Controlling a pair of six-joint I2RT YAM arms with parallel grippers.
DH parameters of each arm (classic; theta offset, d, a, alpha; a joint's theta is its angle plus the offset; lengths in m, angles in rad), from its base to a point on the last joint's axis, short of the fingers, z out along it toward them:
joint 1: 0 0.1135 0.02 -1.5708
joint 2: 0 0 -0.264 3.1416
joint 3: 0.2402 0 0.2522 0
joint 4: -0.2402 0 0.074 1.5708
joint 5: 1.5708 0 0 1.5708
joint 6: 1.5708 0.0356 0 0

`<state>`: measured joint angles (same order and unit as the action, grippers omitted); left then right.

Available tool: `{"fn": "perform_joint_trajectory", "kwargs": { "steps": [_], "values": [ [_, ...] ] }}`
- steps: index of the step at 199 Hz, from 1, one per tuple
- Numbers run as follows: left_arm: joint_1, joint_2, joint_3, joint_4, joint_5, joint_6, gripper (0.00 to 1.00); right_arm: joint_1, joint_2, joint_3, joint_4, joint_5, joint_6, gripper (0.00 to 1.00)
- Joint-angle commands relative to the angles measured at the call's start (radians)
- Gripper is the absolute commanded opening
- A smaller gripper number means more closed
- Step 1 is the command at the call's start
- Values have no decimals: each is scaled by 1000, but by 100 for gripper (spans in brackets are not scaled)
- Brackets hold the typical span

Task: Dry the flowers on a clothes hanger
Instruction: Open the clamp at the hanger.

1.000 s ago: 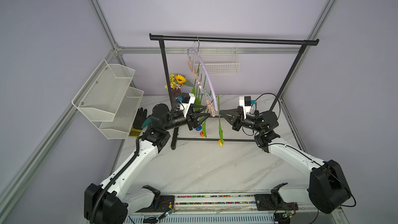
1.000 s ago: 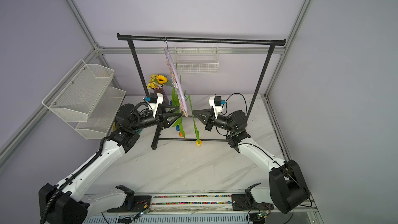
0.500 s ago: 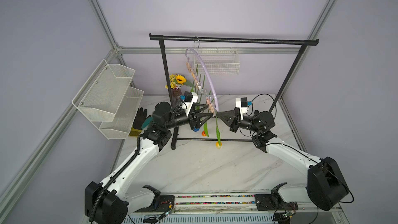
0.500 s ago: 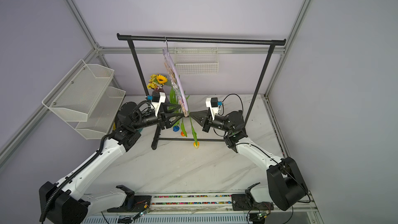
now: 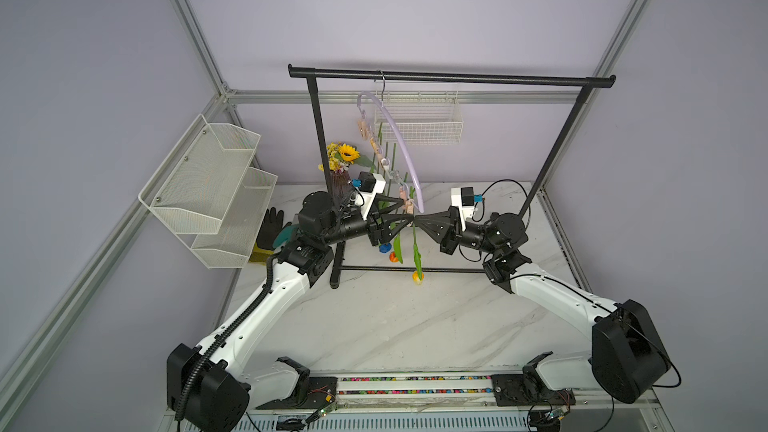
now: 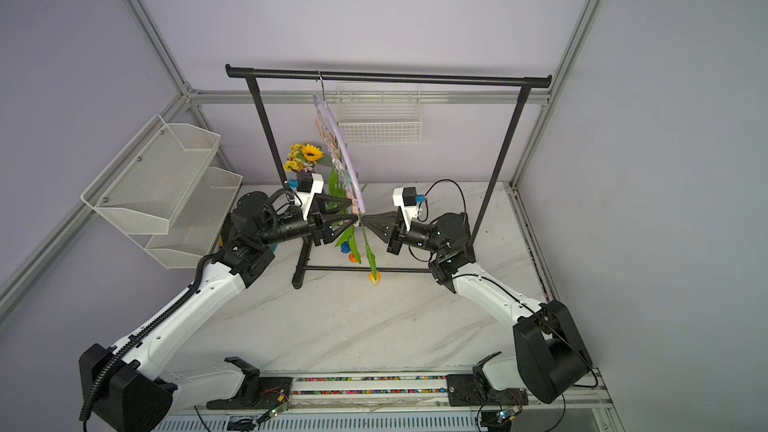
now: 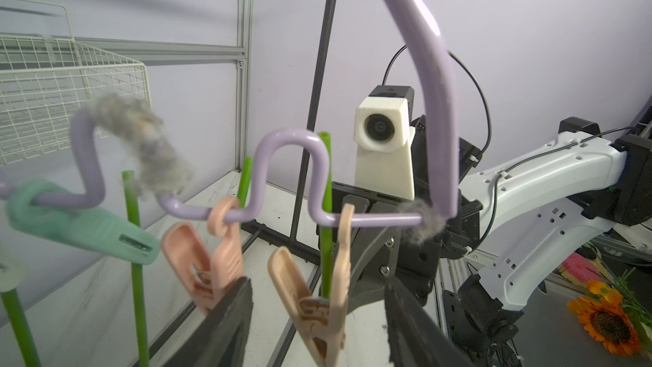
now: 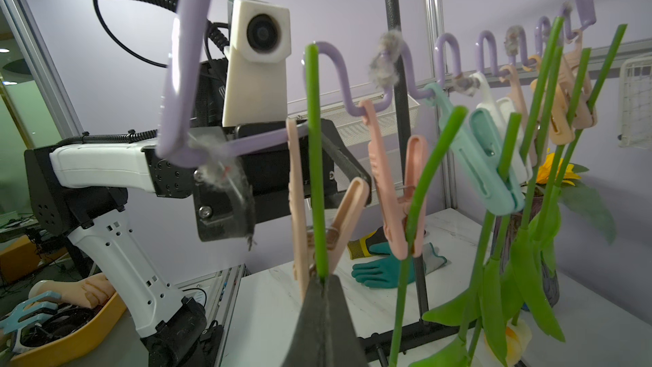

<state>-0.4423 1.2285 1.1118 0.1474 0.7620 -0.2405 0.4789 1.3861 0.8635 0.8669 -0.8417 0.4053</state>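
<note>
The lilac clothes hanger (image 5: 399,135) (image 6: 347,155) hangs by its hook from the black rack. Several flowers hang head-down from its pegs (image 8: 420,185). My right gripper (image 5: 417,218) (image 8: 323,278) is shut on the green stem (image 8: 314,135) of one more flower, whose yellow head (image 5: 417,278) hangs below. That stem runs up through the end peach peg (image 7: 310,298) (image 8: 338,220). My left gripper (image 5: 407,213) (image 7: 318,282) is open, with one finger on each side of that peg, apart from its handles.
The black garment rack (image 5: 449,76) spans the back, and its base bar lies on the marble table (image 5: 395,326). A sunflower bouquet (image 5: 345,153) stands behind the left arm. White wire baskets (image 5: 208,184) are on the left wall, another (image 5: 419,126) on the back wall. Gloves (image 5: 270,230) lie far left.
My right gripper has carried the stem a little left, up to the end peg. My left gripper's open jaws have moved a little right around that peg.
</note>
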Motion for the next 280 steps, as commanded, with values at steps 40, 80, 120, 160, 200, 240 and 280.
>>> {"fn": "perform_joint_trajectory", "kwargs": {
  "steps": [40, 80, 120, 160, 200, 240, 280],
  "values": [
    [-16, -4, 40, -9, -9, 21, 58, 20, 10, 30, 3, 13, -21, 0],
    [-16, 0, 61, -13, 0, 15, 53, 24, 8, 27, -2, 16, -22, 0],
    [-16, -7, 56, -12, 1, 13, 43, 25, -9, 4, -12, 55, -31, 0],
    [-16, -2, 59, -14, 3, 6, 34, 25, -52, -35, -13, 115, -31, 0],
    [-16, 9, 65, 4, -5, -13, 26, 24, -72, -94, 46, 143, 2, 0],
    [-22, 21, 65, 41, -43, -57, 15, 26, -74, -155, 126, 177, 41, 0],
    [-44, 34, 60, 90, -112, -102, 8, 42, -62, -219, 236, 240, 79, 0]
  ]
}}
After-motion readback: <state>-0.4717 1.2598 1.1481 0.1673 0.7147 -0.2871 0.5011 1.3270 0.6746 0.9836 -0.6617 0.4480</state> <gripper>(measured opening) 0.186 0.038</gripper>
